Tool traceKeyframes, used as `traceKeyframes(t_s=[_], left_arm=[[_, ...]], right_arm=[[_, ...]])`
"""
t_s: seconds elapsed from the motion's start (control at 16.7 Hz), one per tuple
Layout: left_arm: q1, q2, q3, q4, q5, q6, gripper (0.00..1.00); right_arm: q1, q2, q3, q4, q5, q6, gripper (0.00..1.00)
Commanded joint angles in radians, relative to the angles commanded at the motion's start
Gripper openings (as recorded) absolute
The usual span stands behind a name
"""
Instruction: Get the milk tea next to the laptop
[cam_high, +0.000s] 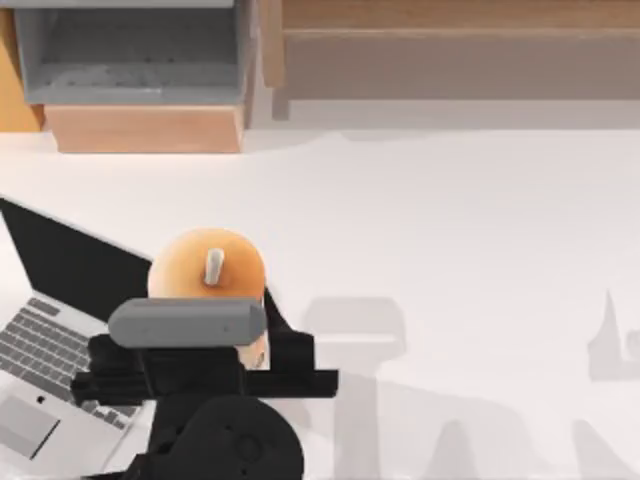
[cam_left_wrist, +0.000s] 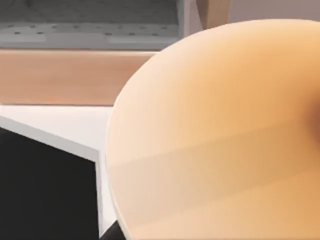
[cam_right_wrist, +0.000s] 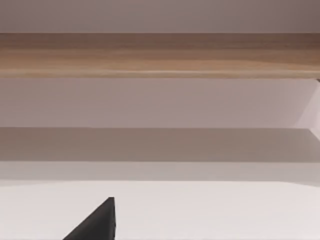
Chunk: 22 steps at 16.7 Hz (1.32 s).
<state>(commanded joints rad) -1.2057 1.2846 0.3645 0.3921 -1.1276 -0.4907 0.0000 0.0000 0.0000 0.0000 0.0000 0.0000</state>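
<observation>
The milk tea (cam_high: 207, 266) is a round cup with an orange-tan top and a short white straw, at the table's front left. Seen from above, it overlaps the right edge of the laptop's black screen. The silver laptop (cam_high: 45, 350) lies open at the far left, its grey keys and pale trackpad toward the front. My left gripper (cam_high: 205, 335) reaches in from the front edge and is shut on the milk tea, under the grey wrist camera. The cup's tan side (cam_left_wrist: 215, 140) sits very close in the left wrist view. A dark tip of my right gripper (cam_right_wrist: 97, 225) shows, parked.
A grey open box (cam_high: 130, 55) on a wooden block (cam_high: 145, 128) stands at the back left. A long wooden shelf (cam_high: 450, 50) runs along the back right. The white table (cam_high: 450, 230) stretches bare from the middle to the right.
</observation>
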Motion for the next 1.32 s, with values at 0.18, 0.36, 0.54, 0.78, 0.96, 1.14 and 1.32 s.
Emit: traceKeyframes(t_s=[0.18, 0.36, 0.54, 0.78, 0.96, 1.14, 1.32], left_arm=[[0.005, 0.002, 0.002, 0.006, 0.002, 0.002, 0.00], [0.008, 0.002, 0.003, 0.032, 0.004, 0.004, 0.00], [0.012, 0.006, 0.004, 0.072, 0.004, 0.005, 0.00], [0.012, 0.027, 0.002, 0.131, -0.001, 0.004, 0.00], [0.008, 0.054, -0.006, 0.174, -0.008, 0.003, 0.00], [0.003, 0.087, -0.020, 0.209, -0.012, 0.003, 0.00], [0.001, 0.123, -0.042, 0.226, -0.007, 0.004, 0.00]], right_arm=[[0.000, 0.000, 0.000, 0.000, 0.000, 0.000, 1.00], [0.000, 0.000, 0.000, 0.000, 0.000, 0.000, 1.00], [0.000, 0.000, 0.000, 0.000, 0.000, 0.000, 1.00], [0.000, 0.000, 0.000, 0.000, 0.000, 0.000, 1.00], [0.000, 0.000, 0.000, 0.000, 0.000, 0.000, 1.00], [0.000, 0.000, 0.000, 0.000, 0.000, 0.000, 1.00], [0.000, 0.000, 0.000, 0.000, 0.000, 0.000, 1.00]])
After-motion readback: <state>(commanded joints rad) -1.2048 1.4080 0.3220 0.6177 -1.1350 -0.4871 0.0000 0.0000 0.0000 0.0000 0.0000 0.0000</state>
